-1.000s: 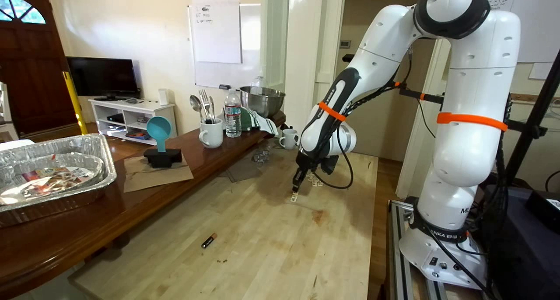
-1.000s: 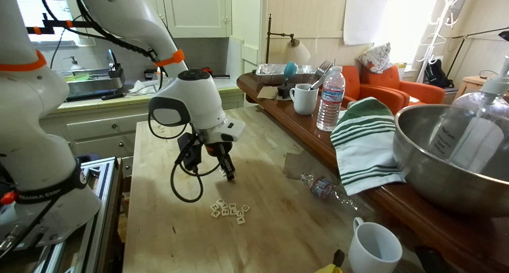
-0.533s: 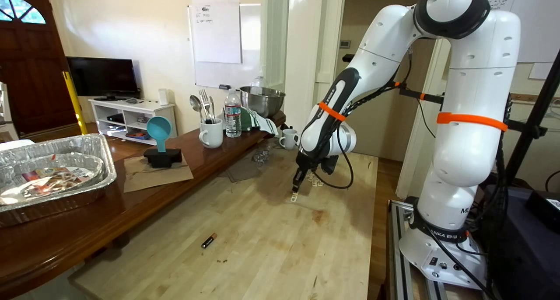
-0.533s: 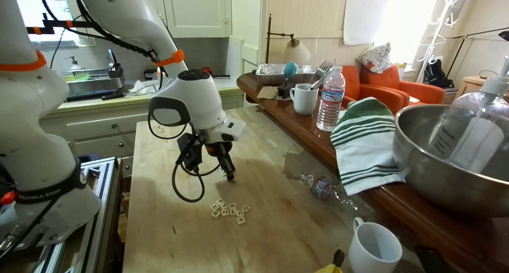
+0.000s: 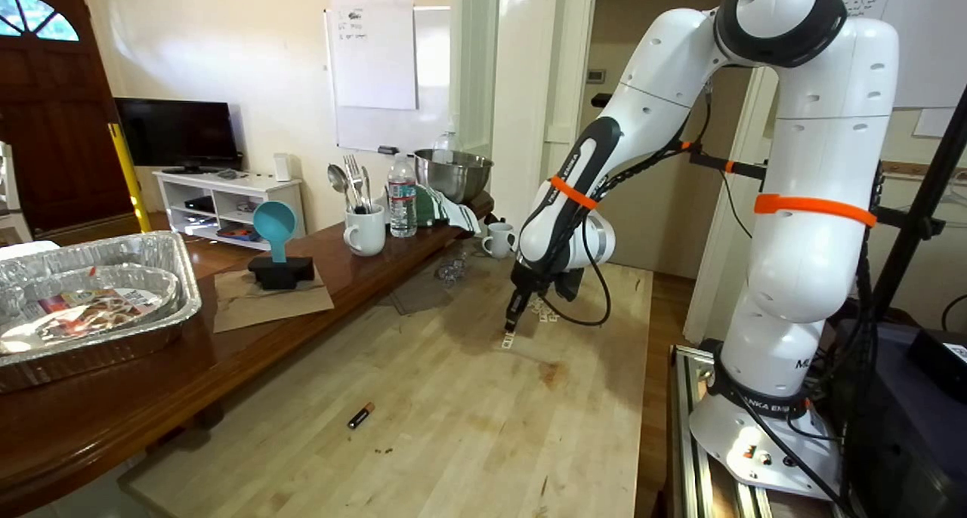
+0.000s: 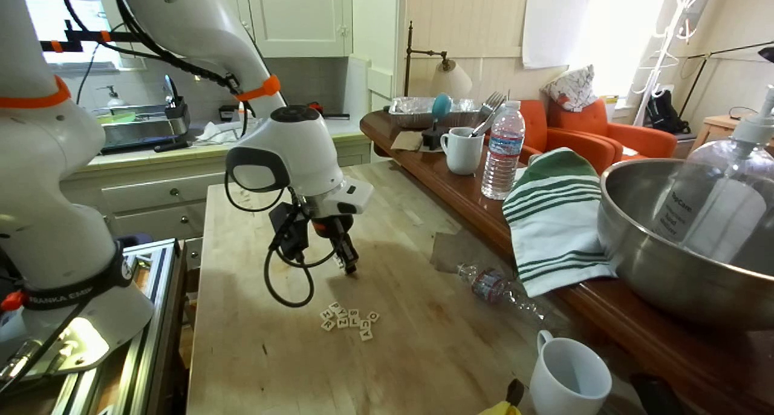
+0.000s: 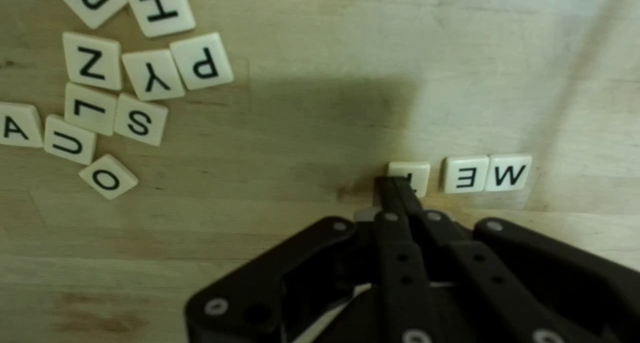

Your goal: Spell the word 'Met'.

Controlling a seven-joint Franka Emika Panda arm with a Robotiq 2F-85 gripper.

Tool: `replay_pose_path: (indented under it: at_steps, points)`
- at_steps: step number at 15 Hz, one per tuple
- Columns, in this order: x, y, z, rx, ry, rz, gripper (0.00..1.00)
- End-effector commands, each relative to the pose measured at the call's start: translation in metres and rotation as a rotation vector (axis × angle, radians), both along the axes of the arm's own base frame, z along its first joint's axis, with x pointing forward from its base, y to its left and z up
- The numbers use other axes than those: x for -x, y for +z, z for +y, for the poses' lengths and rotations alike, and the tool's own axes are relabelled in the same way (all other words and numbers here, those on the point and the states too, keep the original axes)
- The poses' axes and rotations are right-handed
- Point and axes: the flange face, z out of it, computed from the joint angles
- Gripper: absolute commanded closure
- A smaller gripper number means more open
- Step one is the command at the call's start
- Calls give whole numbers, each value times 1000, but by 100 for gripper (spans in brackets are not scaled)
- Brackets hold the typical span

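Poised at the half-hidden tile (image 7: pixel 418 173), likely T, just apart from the E tile (image 7: pixel 466 175), with end effector (image 7: pixel 393 180) fully closed, holding nothing, presumably to push it snug, not lift.

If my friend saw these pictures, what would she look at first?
Probably the big white robot arm, with bright orange bands, bent over the wooden table in both exterior views. Next, perhaps, in the wrist view: the black gripper, shut, its tip partly hiding a letter tile, with the E tile and M tile beside each other to the right. Orange armchairs might pop out too, behind the dark counter in an exterior view.
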Motion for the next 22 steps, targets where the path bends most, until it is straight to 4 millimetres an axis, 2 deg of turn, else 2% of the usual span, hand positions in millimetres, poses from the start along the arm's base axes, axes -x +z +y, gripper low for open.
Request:
replay_pose_path:
  at_steps: [1, 13, 22]
  points:
    - [5, -17, 8, 2, 21, 23, 100]
    - [5, -18, 14, 5, 43, 24, 100]
    - [6, -20, 10, 17, 80, 29, 100]
